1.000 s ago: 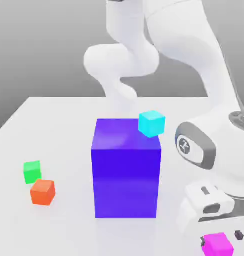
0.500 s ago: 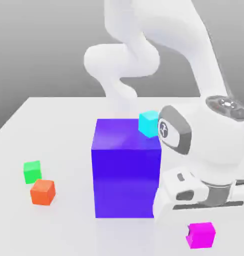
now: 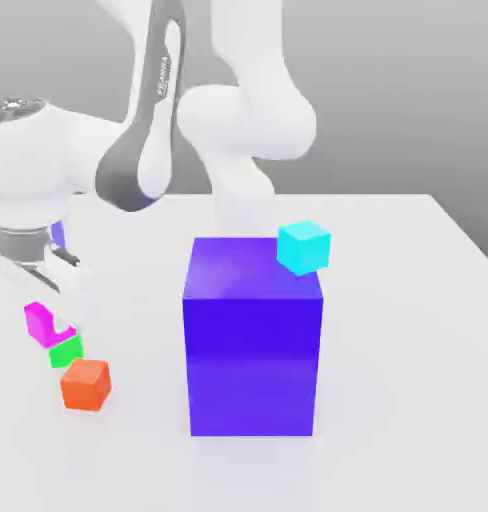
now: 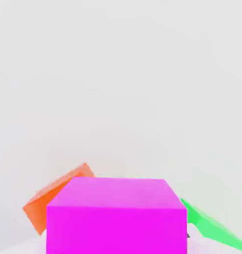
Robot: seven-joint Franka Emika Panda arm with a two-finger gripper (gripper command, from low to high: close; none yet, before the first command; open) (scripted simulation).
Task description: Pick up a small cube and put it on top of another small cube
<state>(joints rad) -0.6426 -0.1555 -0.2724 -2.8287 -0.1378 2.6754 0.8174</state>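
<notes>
Grey backdrop: plain wall of shade behind a pale counter.
Magenta cube: at the exterior view's left, off the counter and tilted, covering the upper part of the green cube; whether the two touch, I cannot tell.
Gripper: narrow, closed on the magenta cube, one finger across its face.
Green cube: on the counter, just below the magenta one in the exterior view.
Orange cube: just beside the green one, nearer and slightly right.
Purple-blue block: large, upright, well right of the small cubes.
Cyan cube: overlapping the block's far right top corner in the exterior view; contact unclear.
Arm: white and dark grey, reaching over the left side.
</notes>
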